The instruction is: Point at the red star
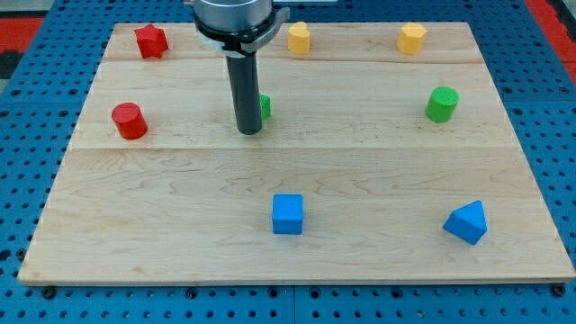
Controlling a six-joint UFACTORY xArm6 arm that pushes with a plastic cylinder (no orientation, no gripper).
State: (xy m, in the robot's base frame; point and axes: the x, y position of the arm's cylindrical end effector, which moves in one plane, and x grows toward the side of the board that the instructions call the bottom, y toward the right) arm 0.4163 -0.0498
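Two red blocks: star (pixel 151 40), cylinder (pixel 130 121); two yellow, green, blue.

My tip (pixel 249 131) stands right of the star (pixel 151 41), below it.

A big wooden board (pixel 297 243) made of pale planks lies flat. Under it is a blue base (pixel 18 171) full of small round holes. A bit of red (pixel 22 27) shows at the top corners.

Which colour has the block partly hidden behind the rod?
Green block, seen in the camera view, just right of my tip.
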